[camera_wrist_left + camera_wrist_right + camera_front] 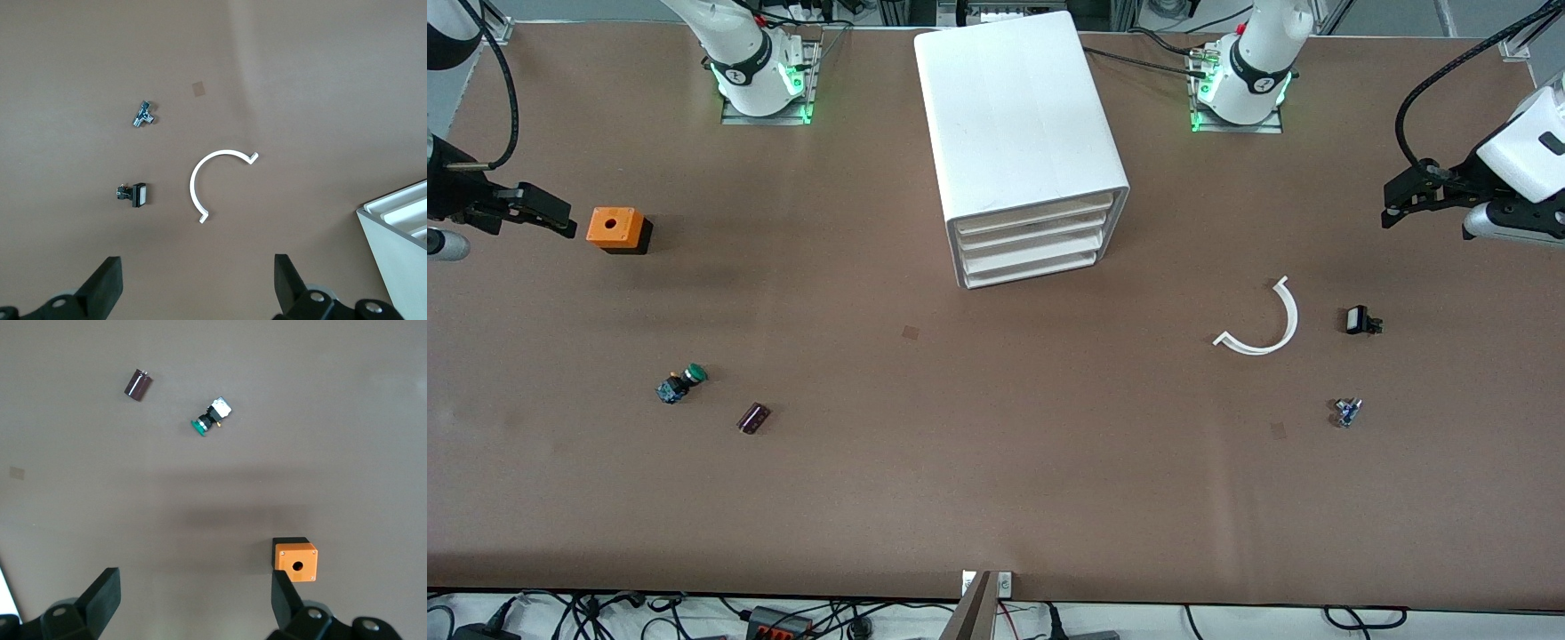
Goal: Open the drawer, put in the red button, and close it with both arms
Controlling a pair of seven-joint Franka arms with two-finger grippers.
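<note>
The white cabinet [1014,107] stands at the middle of the table near the robots' bases. Its three alike drawers [1032,238] are all shut. A corner of the cabinet shows in the left wrist view [400,233]. No red-capped button shows in any view. My left gripper [1392,209] is open and empty, up over the left arm's end of the table; it also shows in the left wrist view [197,267]. My right gripper [565,222] is open and empty beside an orange box [616,229]; it also shows in the right wrist view [193,580].
A green-capped button [685,382] and a dark purple block [753,418] lie toward the right arm's end. A white arc piece [1263,324], a black-and-white part [1359,320] and a small silver-blue part [1347,412] lie toward the left arm's end.
</note>
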